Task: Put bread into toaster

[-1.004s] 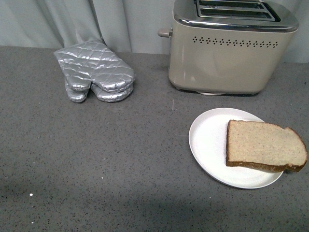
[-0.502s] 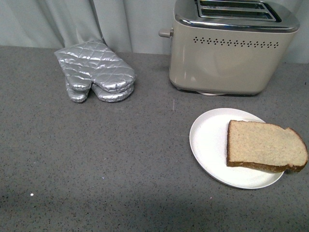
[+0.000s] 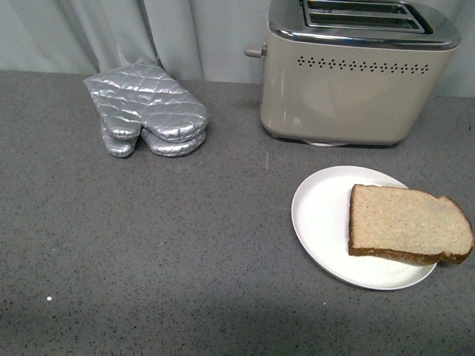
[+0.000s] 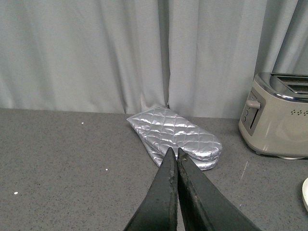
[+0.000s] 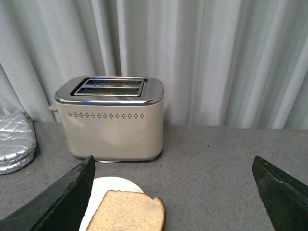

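Right wrist view frames the step in hand, which I judge to be the reach for the bread (image 5: 126, 211). The right tool (image 5: 172, 159) is spread wide with nothing in it. The slice lies flat on a white plate (image 5: 111, 185) below and just ahead of the tool, off the middle of the gap and close to one finger. The toaster (image 5: 113, 126) stands beyond the slice from the tool, its two slots (image 5: 109, 86) facing up and, as far as I can see, empty. To do this well, the tool should first slide sideways until the slice sits midway between the fingers, and only then descend. A flat slice on a plate gives little to grip, but the front view shows the rounded end hanging past the plate's rim over the worktop (image 3: 185, 245). That overhang is probably the best place to get one finger under and one over. The squeeze should be light, since soft bread will likely dent or tear. Once lifted, the slice needs turning on edge, lining up along a slot's length, and lowering straight down so it does not catch on the chrome lip. The left tool (image 4: 174, 151) is pressed together and empty. A pair of silver mitts (image 4: 175, 137) lies ahead of it, well apart from the bread, and it is best kept out of the way.
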